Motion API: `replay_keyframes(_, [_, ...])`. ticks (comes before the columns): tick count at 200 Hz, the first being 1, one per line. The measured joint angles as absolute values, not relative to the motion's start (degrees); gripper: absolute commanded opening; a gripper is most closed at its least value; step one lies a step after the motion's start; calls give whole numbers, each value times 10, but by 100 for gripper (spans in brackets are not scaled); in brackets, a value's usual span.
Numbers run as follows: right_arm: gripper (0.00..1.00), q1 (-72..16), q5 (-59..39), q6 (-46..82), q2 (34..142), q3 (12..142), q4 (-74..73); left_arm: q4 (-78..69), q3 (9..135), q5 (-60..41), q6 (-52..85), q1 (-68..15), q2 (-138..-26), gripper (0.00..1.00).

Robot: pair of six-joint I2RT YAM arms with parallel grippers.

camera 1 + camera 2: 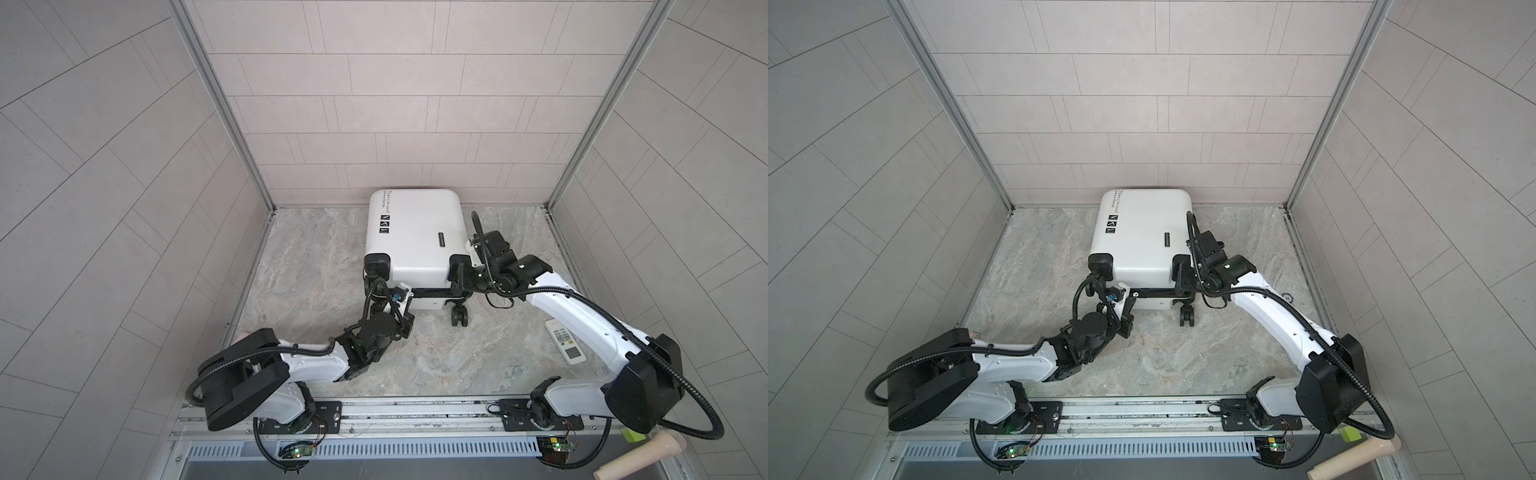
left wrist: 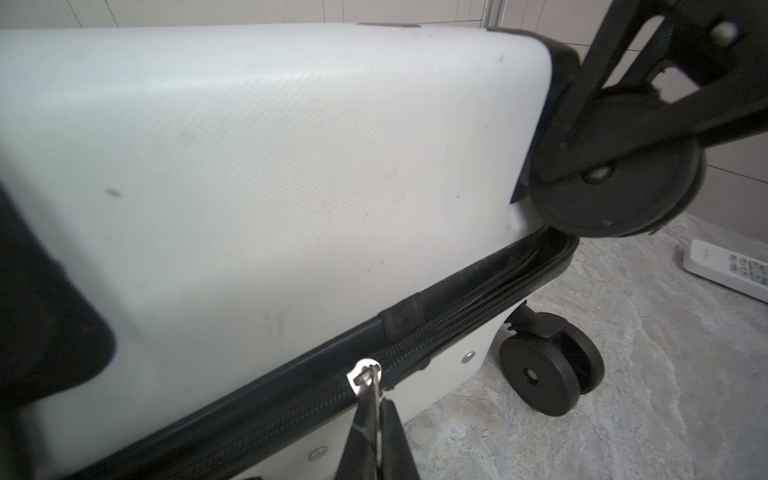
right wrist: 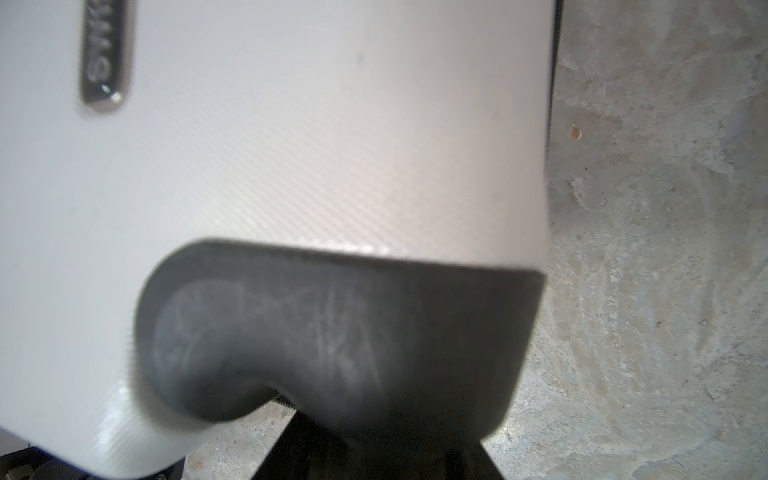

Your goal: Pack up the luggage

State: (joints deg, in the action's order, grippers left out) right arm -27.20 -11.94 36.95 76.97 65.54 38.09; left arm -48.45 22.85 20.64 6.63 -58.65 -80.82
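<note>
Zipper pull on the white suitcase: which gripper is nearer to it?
Left. The left gripper is shut on the zipper pull itself; the right gripper grips the upper corner wheel, farther along the zipper band, apart from the pull.

Both top views look steeply down over the whole table (image 1: 316, 266); each wrist camera sits close against the luggage (image 2: 291, 166).

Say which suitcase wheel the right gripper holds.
The upper-shell wheel, right corner, clamped by the right gripper; the lower wheel beneath stands free on the table.
</note>
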Motion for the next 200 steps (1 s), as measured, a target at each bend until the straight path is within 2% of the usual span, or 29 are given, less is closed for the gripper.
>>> replay_keyframes(73, [0, -271, -73, 368, 771, 671, 379, -533, 309, 253, 70, -601, -917, 0])
replay_keyframes(119, [0, -270, -66, 364, 765, 686, 392, -546, 316, 256, 71, -605, -929, 0])
replay_keyframes(200, [0, -284, -101, 374, 753, 695, 423, -552, 316, 185, 80, -625, -928, 0])
